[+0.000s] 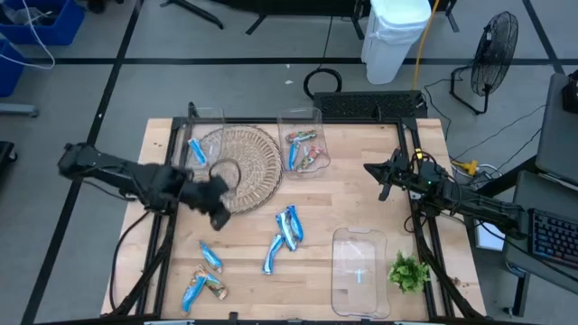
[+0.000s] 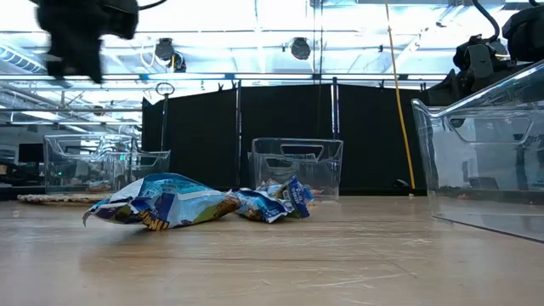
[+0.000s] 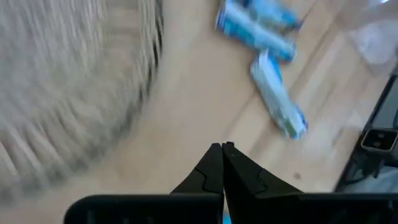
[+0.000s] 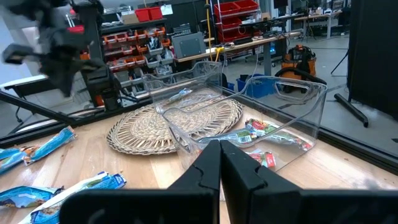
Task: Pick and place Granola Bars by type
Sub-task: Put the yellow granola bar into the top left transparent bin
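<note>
Granola bars, wrapped, partly sorted. Several reddish and blue bars (image 1: 304, 152) are lodged in the clear bin (image 1: 301, 119) at the far centre of the table (image 1: 361, 190); one blue bar (image 1: 196, 152) lies in the clear bin (image 1: 209, 117) at the far left, beside the round woven mat (image 1: 248, 167). Unsorted stock is left on the wood: a cluster of blue bars (image 1: 288, 226) at the centre with one more (image 1: 273, 255) just nearer, a single blue bar (image 1: 210, 256) toward the near left, and a blue and a brownish bar together (image 1: 202, 289) at the near left corner. A third clear bin (image 1: 359, 271) at the near right appears to hold nothing clearly a bar; a green sprig (image 1: 408, 272) lies beside it. Sorting is judged well short of half done. Left gripper (image 1: 217, 212): raised above the table at the mat's near edge, fingers pressed together, nothing seen between them in the left wrist view. Right gripper (image 1: 381, 181): parked at the right side of the table, fingers closed on nothing, pointed toward the mat and the far bins.
</note>
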Motion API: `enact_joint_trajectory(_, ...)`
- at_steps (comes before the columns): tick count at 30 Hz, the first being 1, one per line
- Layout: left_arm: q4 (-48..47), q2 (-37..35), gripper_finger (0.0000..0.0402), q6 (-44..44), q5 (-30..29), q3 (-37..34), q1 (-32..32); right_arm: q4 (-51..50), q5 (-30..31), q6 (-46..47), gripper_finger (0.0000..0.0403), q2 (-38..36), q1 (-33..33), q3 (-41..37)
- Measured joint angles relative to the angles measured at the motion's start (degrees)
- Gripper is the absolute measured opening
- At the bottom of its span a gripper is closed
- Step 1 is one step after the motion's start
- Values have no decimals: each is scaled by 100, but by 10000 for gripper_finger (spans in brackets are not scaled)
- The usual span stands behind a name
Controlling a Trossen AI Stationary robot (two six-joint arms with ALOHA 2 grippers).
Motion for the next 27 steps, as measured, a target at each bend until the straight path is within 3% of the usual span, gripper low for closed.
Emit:
enact_joint_trajectory(9,185,1091,9,-3951,-317,0,-2231,0,-1,0,0,0,0,0)
enact_joint_trajectory(17,-206,1820,26,-7669,-306,0,-2933,0,-1,0,0,0,0,0)
enact_joint_trajectory(21,-700,1928,35,-8302,-204,0,-2957,0,-1,0,0,0,0,0)
enact_joint_trajectory(27,-752,1952,37,-8220,183,-2,-2954,0,-1,0,0,0,0,0)
